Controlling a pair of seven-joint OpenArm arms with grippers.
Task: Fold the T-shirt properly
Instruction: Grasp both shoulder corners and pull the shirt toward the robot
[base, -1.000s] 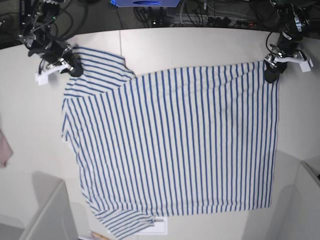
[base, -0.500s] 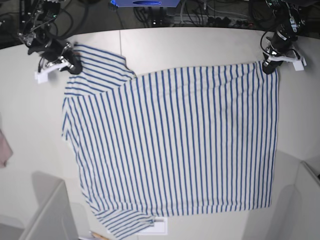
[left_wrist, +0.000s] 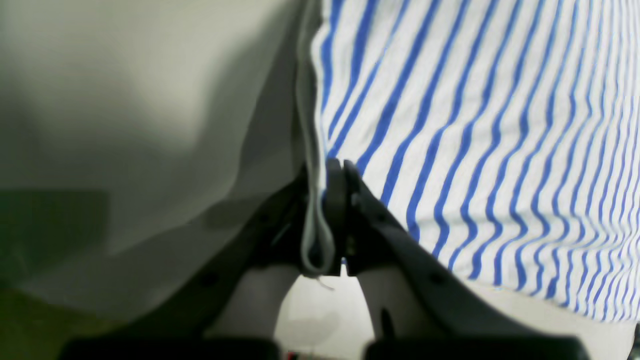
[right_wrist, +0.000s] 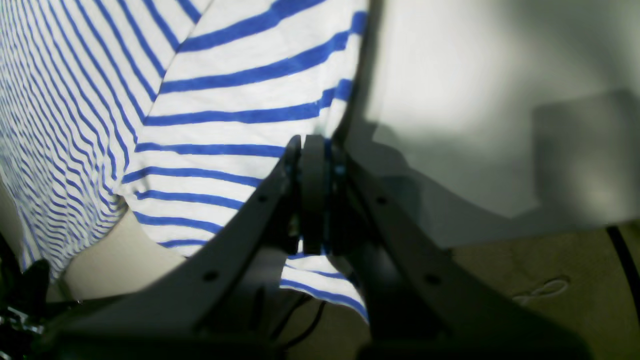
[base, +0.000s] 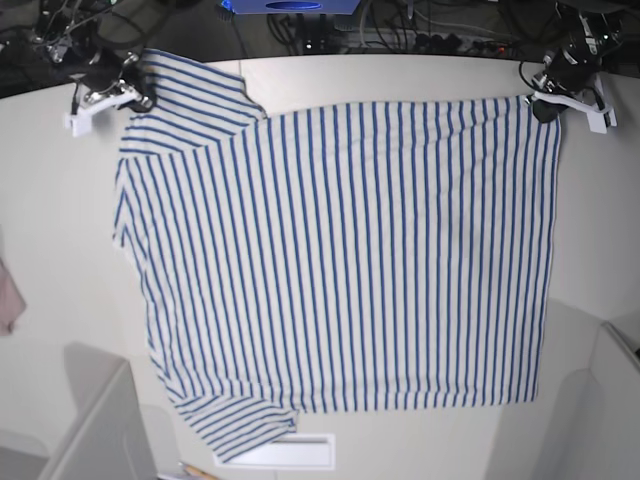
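Gripping the T-shirt (base: 350, 260) at its two far corners, left gripper (left_wrist: 334, 220) and right gripper (right_wrist: 312, 192) are both clamped on fabric; shirt's spread flat on the table (base: 60, 260), no fold made yet.

We see the T-shirt (base: 350, 260) spread wide over the table, white with thin blue stripes running from the far edge toward the near one. Its right side forms a straight hem edge; on the left, one short sleeve angles out at the far corner and another at the near corner. The two far corners are lifted and pinched, the fabric drawn fairly taut between them. The body lies mostly flat, with light ripples near the corners.
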